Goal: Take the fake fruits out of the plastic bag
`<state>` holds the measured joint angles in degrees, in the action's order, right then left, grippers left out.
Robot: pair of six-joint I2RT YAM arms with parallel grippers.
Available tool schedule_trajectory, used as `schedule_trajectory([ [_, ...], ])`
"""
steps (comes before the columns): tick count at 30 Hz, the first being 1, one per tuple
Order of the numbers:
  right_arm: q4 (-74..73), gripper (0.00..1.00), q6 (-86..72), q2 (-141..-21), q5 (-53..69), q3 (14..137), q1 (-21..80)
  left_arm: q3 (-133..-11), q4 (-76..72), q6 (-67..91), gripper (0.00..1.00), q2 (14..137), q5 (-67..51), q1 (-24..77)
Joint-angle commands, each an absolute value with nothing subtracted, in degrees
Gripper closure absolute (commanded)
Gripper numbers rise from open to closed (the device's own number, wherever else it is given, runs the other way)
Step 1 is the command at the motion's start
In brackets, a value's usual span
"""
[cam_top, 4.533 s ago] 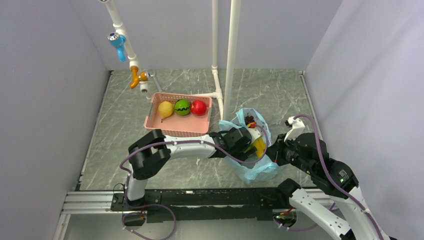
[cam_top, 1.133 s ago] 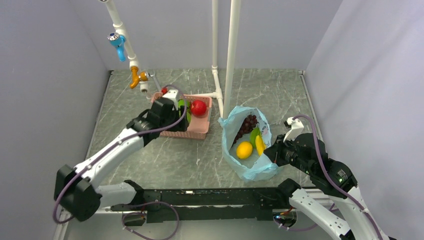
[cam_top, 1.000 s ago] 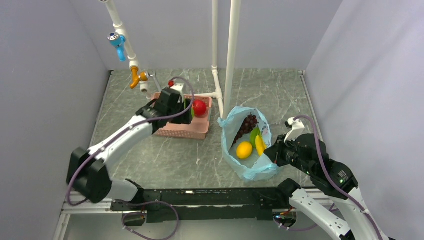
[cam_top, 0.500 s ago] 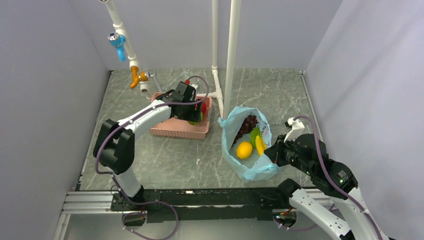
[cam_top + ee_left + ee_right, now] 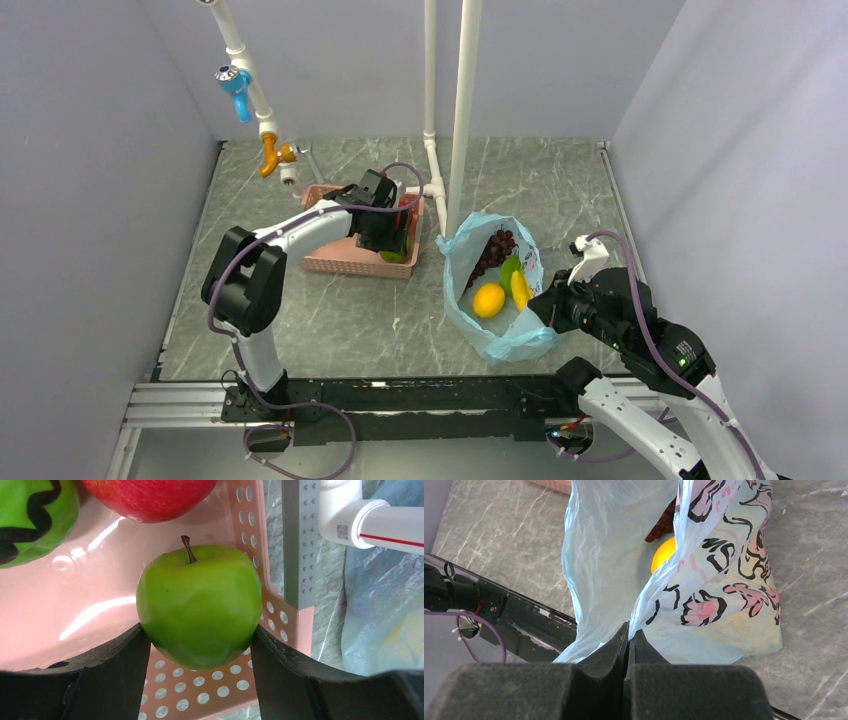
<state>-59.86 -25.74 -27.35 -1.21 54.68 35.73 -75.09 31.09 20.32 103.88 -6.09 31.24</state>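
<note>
My left gripper is opening around a green apple, which both fingers touch, low over the right near corner of the pink basket. A red apple and a striped watermelon lie in the basket; the arm hides the rest of it in the top view. The light-blue plastic bag lies open to the right, holding a yellow fruit, a banana and purple grapes. My right gripper pinches the bag's near rim.
Two white upright pipes stand behind the basket and bag, with a horizontal branch close to the basket's right side. A pipe with a blue tap slants at the back left. A black rail runs along the near edge.
The left arm came out of the bag with the green apple and has swept rightward over the basket to its right near corner. The right arm and the bag have stayed still.
</note>
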Motion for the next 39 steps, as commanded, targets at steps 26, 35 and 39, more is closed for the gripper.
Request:
schedule_trajectory([
  [26, -56.98, 1.00, -26.08, -26.82, -1.69, 54.63, 35.98, -57.32, 20.81, 27.96, 0.10, 64.68, -6.37, 36.03],
  [35, -56.87, 1.00, -25.84, -27.31, -1.52, 54.76, 36.00, -51.41, 14.56, 39.61, 0.14, 57.10, -1.64, 52.95],
  [39, -56.81, 1.00, -25.77, -27.25, -1.28, 54.76, 36.01, -51.49, 8.64, 41.31, 0.15, 59.54, 2.66, 60.47],
])
